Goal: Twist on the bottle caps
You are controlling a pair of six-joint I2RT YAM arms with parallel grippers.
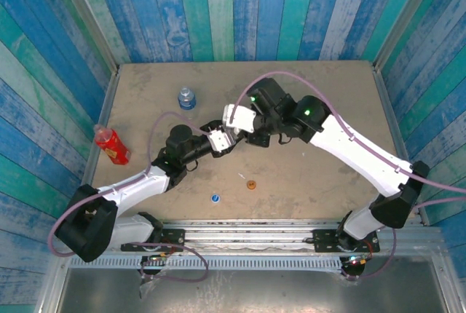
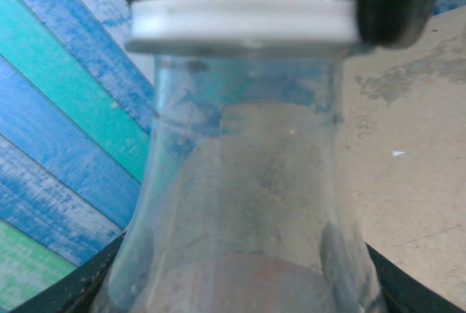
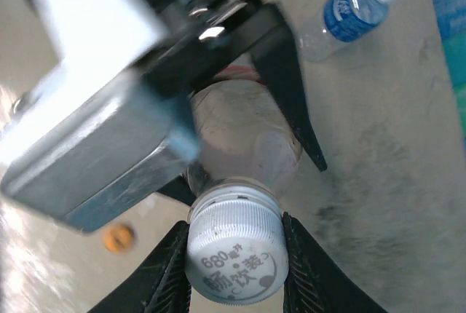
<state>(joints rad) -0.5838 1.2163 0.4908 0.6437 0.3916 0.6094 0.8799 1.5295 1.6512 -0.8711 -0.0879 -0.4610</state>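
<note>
My left gripper (image 2: 240,287) is shut on the body of a clear bottle (image 2: 240,204) with a reddish label, held above the middle of the table. A white cap (image 3: 234,255) sits on its neck. The right gripper (image 3: 236,256) is shut on that cap, one black finger (image 3: 164,276) pressed against each ribbed side. In the top view the two grippers meet, left (image 1: 217,143) and right (image 1: 233,131). A blue cap (image 1: 215,198) and an orange cap (image 1: 251,184) lie loose on the table near the front. The blue-label bottle (image 1: 187,98) and the slim red bottle (image 1: 111,144) carry no caps.
A thin white scrap (image 1: 241,176) lies just beside the orange cap. The red bottle is close to the left wall. Painted plank walls enclose the table on three sides, and a metal rail (image 1: 247,229) runs along its front edge.
</note>
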